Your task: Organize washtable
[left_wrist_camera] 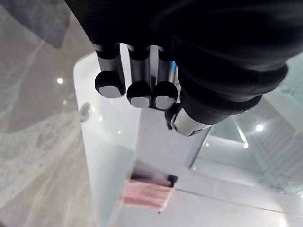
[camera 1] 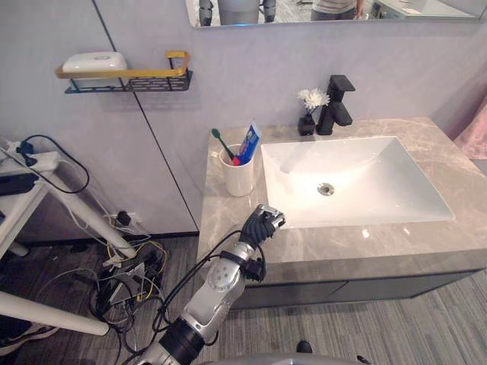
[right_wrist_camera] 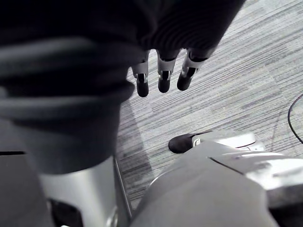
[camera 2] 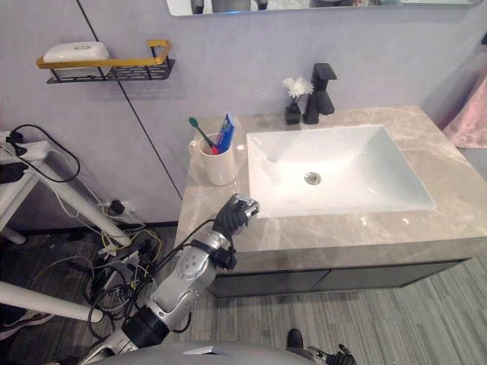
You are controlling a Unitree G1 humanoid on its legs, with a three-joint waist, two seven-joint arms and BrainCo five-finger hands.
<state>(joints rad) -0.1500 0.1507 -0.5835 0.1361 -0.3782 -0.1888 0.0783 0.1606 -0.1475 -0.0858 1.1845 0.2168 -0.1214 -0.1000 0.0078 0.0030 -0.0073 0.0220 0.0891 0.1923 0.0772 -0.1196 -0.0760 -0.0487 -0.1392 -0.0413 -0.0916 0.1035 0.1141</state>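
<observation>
A white cup [camera 1: 238, 176] stands on the marble countertop [camera 1: 228, 228] left of the white sink [camera 1: 380, 163]. It holds a green-headed toothbrush [camera 1: 222, 144] and a blue toothpaste tube [camera 1: 249, 143]. My left hand [camera 1: 262, 222] hovers low over the counter by the sink's front left corner, in front of the cup and apart from it. Its fingers [left_wrist_camera: 137, 90] are curled, shut on nothing. My right hand [right_wrist_camera: 163, 75] hangs low over the floor with its fingers relaxed and open.
A black faucet [camera 1: 337, 103] and a small dark vase of white flowers [camera 1: 310, 106] stand behind the sink. A wall shelf [camera 1: 129, 80] carries a white soap [camera 1: 94, 63]. A pink towel [camera 1: 475, 133] hangs at the right. Cables [camera 1: 129, 274] and white stand legs [camera 1: 46, 198] crowd the floor at the left.
</observation>
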